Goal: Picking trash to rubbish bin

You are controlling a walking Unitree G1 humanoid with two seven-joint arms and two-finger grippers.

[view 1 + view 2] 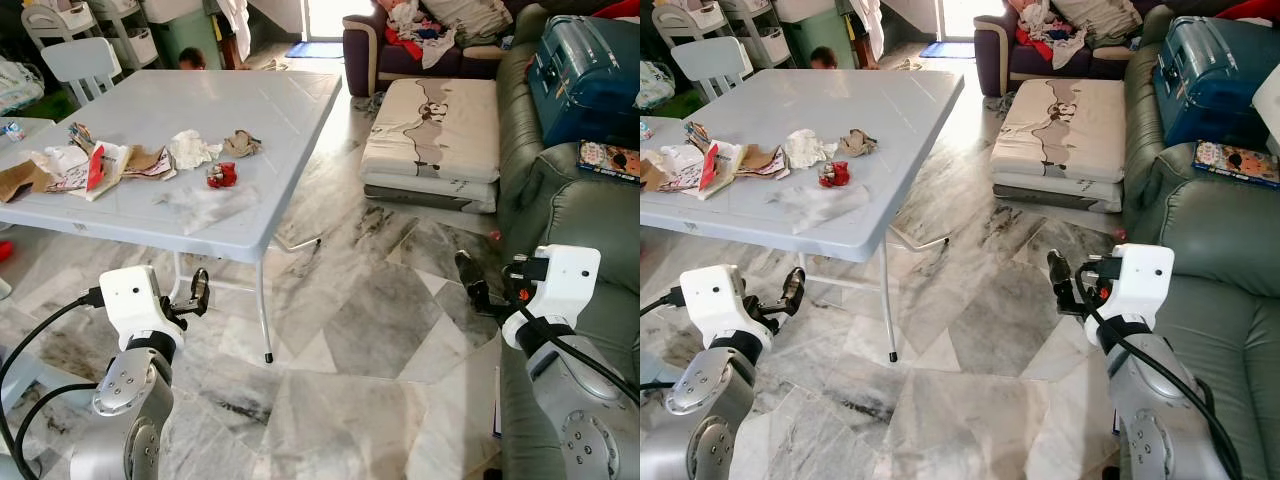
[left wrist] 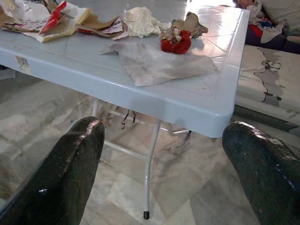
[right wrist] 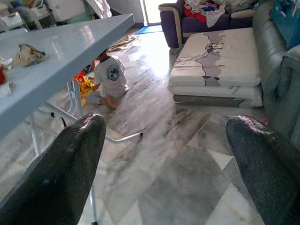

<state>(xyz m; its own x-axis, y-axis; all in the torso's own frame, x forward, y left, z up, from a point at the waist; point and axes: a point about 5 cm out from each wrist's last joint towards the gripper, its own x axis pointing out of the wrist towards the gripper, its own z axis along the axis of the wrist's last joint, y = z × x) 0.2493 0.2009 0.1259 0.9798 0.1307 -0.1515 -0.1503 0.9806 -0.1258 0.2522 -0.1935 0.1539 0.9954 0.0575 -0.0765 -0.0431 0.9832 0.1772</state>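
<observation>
From the head views, the left end effector (image 1: 200, 290) was held slightly above tabletop height, short of the near edge, arm bent and raised before the robot. The right end effector (image 1: 470, 277) sat high over the marble floor (image 1: 360, 330), beside the green sofa (image 1: 590, 210). Trash lay on the tabletop: a red scrap (image 1: 221, 176), a white wad (image 1: 192, 148), a brown wad (image 1: 240, 143), a flat tissue (image 1: 205, 203) and torn cardboard (image 1: 120, 163). Cushions (image 1: 435, 140) were stacked on the floor; a blue case (image 1: 585, 70) rested on the sofa.

In the left wrist view, the fingers (image 2: 70, 173) stood wide apart, empty, aimed at the tabletop corner. The tissue overhung nothing; the red scrap was just behind it.

In the right wrist view, the fingers (image 3: 61, 173) were spread, empty. A person (image 3: 110, 77) sat on the floor beyond the tabletop, partly hidden by it.
</observation>
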